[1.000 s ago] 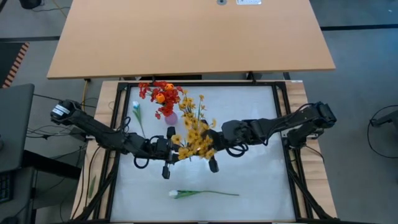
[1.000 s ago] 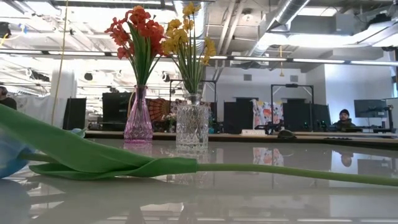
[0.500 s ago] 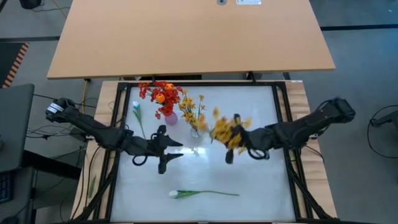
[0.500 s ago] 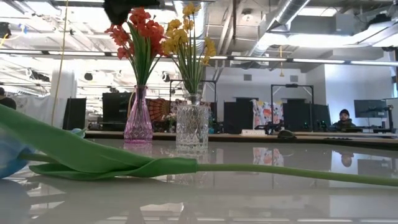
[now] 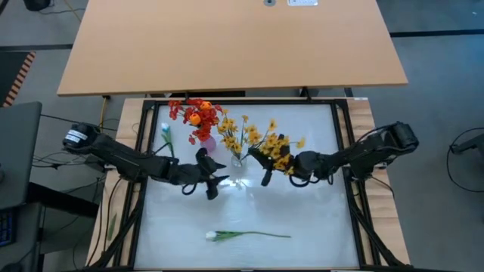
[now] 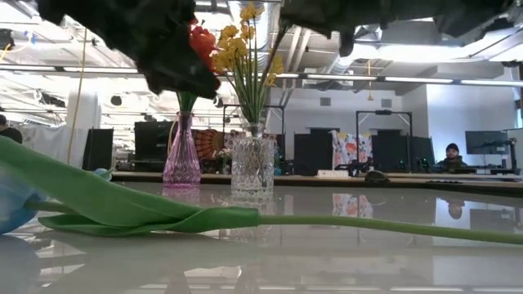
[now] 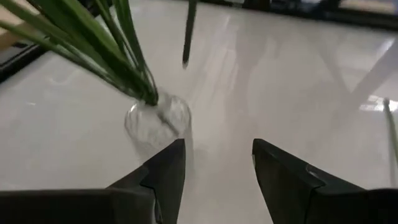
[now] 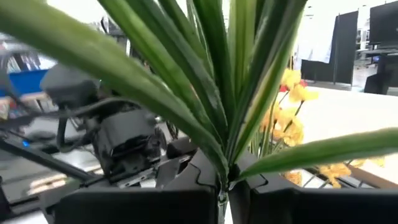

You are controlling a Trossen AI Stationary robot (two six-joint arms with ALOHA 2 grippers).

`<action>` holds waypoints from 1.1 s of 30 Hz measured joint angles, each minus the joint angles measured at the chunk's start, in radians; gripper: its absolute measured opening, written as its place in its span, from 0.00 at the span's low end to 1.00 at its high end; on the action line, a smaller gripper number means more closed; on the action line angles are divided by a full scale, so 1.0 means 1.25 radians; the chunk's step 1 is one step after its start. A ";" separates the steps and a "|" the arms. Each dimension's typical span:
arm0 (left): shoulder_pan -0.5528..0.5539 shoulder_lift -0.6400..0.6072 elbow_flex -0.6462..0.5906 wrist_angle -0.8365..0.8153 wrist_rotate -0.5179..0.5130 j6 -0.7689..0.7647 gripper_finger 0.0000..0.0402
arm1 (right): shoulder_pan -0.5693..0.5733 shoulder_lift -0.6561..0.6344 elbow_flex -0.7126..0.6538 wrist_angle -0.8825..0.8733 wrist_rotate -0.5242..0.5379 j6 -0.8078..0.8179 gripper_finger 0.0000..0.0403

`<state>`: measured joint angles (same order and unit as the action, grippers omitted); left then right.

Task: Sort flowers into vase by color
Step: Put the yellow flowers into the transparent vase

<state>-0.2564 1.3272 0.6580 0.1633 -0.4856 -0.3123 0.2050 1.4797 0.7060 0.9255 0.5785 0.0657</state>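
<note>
Near the table's [image 5: 318, 227] left edge a pale-headed flower [image 5: 165, 136] lay flat, its stem running toward the middle. Just inward, the left gripper [image 5: 211, 180] hung released, jaws apart and holding nothing, close beside the clear vase [image 7: 155, 121]. Toward the far edge stood the pink vase [image 6: 181, 155], holding the red and orange flowers [image 5: 193, 113]; the clear vase beside it held a few yellow flowers [image 5: 233, 132]. To its right, the right gripper [image 5: 266, 175] was clenched on the stem of a yellow bunch [image 5: 276, 147], carried tilted above the table with its blossoms next to the clear vase's own. Close to the near edge, around the middle, a white tulip [image 5: 246, 236] lay on its side, well apart from both vases.
</note>
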 joint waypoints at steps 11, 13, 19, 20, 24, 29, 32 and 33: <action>0.112 0.149 -0.007 0.152 0.070 0.002 0.43 | -0.012 0.025 0.015 -0.029 0.041 -0.060 0.08; 0.120 0.163 -0.006 0.154 0.071 -0.008 0.43 | -0.021 0.024 0.015 -0.044 0.041 -0.054 0.08; 0.134 0.182 -0.005 0.173 0.069 -0.012 0.43 | -0.032 0.025 0.015 -0.067 0.040 -0.044 0.08; 0.136 0.182 -0.005 0.175 0.070 -0.009 0.43 | -0.033 0.025 0.015 -0.067 0.040 -0.038 0.08; 0.152 0.182 -0.005 0.183 0.070 -0.006 0.43 | -0.035 0.025 0.015 -0.070 0.032 -0.011 0.08; 0.167 0.182 -0.005 0.204 0.092 -0.005 0.43 | -0.036 0.038 0.015 -0.057 0.030 -0.010 0.08; 0.170 0.182 -0.005 0.204 0.100 -0.005 0.43 | -0.041 0.068 0.015 -0.032 0.028 -0.004 0.08; 0.171 0.182 -0.005 0.204 0.101 -0.005 0.43 | -0.043 0.080 0.015 -0.018 0.027 -0.002 0.08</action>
<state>-0.0429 1.5547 0.6521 0.4179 -0.3593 -0.3187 0.1511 1.5801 0.7250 0.9028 0.6121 0.0635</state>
